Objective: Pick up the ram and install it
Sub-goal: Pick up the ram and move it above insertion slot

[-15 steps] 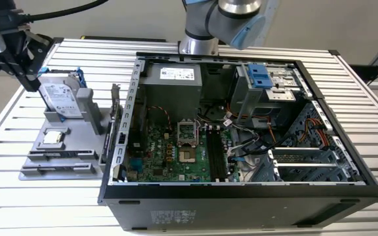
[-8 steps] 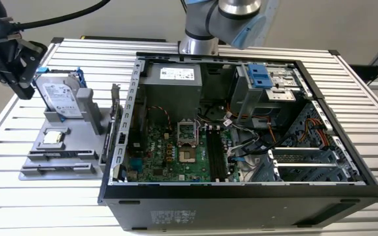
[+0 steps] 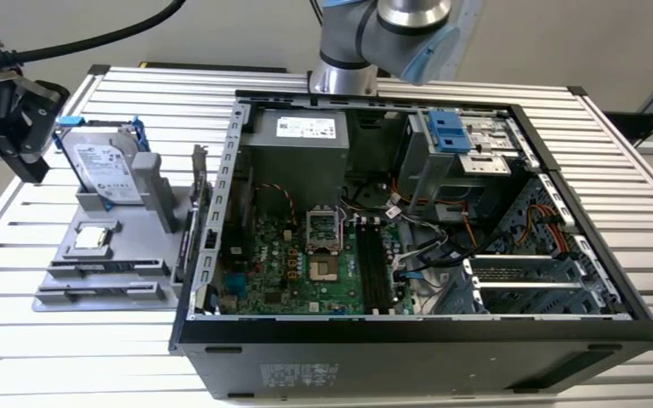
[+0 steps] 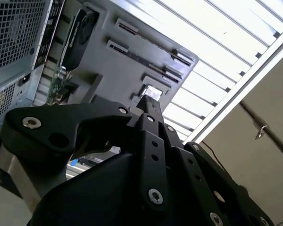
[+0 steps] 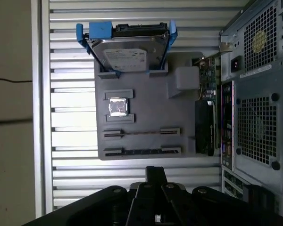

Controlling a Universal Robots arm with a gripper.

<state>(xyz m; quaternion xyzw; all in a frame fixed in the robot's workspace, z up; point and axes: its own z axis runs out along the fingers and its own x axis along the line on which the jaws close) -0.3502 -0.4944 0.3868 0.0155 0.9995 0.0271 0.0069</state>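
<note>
Gripper (image 5: pixel 155 171) is clenched: fingertips are pressed together with nothing between them, and you can see that in both wrist views. In the exterior view it hangs high at the exterior view's left, above the edge of the slatted aluminium table (image 3: pixel 599 161). It is just beside the hard drive (image 3: pixel 105 166) and well apart from the PC case (image 3: pixel 417 348).

Ram (image 5: pixel 142 151): looks like the dark strip standing edge-on in one of the two clip slots on the grey holder plate (image 5: pixel 146 108), the slot farther from the drive. The view is too edge-on for me to be sure. The gripper isn't touching it; there's a clear gap between them.

Rest of the holder, as you'll see it in the first wrist view:
- The hard drive in its blue frame is propped up at one end.
- A CPU (image 5: pixel 118 106) lies flat in its pocket between the drive and the slots.
- A black graphics card (image 5: pixel 205 127) and a green board (image 5: pixel 207 82) stand along the side next to the case.

The case lies on its side with the panel off and the motherboard (image 3: pixel 292 263) facing up. The long black memory slots (image 3: pixel 374 268) sit just to the exterior view's right of the CPU socket (image 3: pixel 324 272). The arm base (image 3: pixel 343 76) stands behind the case.
</note>
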